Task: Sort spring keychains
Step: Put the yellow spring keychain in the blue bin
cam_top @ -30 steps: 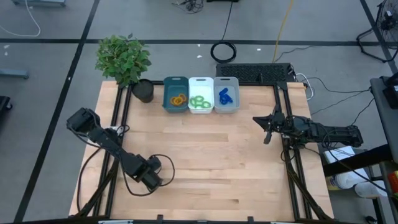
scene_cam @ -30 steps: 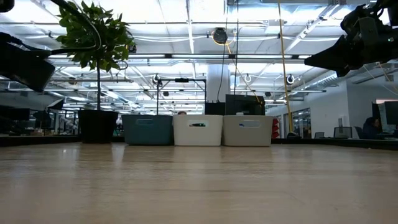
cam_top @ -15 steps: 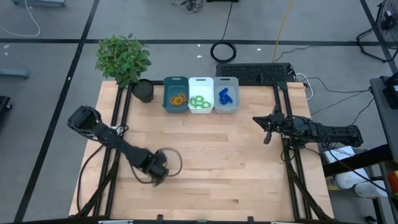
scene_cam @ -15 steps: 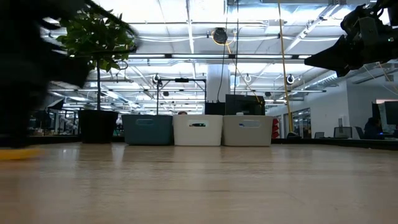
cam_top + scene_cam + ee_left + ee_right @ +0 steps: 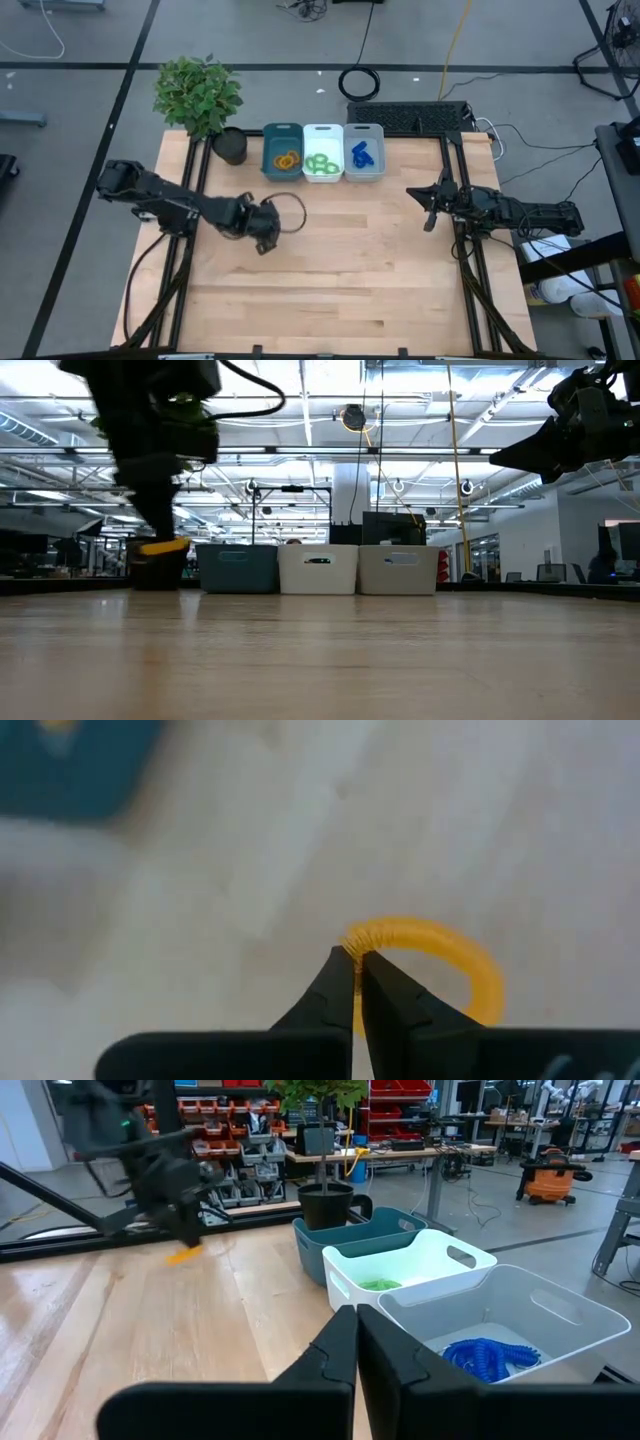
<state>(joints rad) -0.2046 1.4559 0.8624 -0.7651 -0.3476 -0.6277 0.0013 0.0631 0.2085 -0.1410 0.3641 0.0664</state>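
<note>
My left gripper (image 5: 264,242) hangs over the left middle of the table, shut on an orange spring keychain (image 5: 430,960), a small coiled loop. Three bins stand in a row at the far edge: a teal one (image 5: 283,152) holding orange keychains, a white one (image 5: 322,152) holding green ones, and a gray one (image 5: 363,150) holding blue ones. My right gripper (image 5: 355,1320) waits shut and level at the table's right side (image 5: 430,210), holding nothing. My left gripper pinches the coil of the orange loop at one spot on its ring (image 5: 352,942) between its two fingertips. The fingers slant steeply down from above. The loop hangs beside and below the tips, lifted clear of the table (image 5: 163,546).
A potted plant (image 5: 200,95) in a black pot (image 5: 230,146) stands left of the bins. A large black cable coil (image 5: 360,83) lies on the floor behind them. Bare wooden tabletop (image 5: 340,250) stretches between the arms.
My left gripper has swung from the table's near left toward the far edge and the bins, rising as it went. The orange keychain, level with the tabletop half a second ago, now hangs lifted clear in it.
</note>
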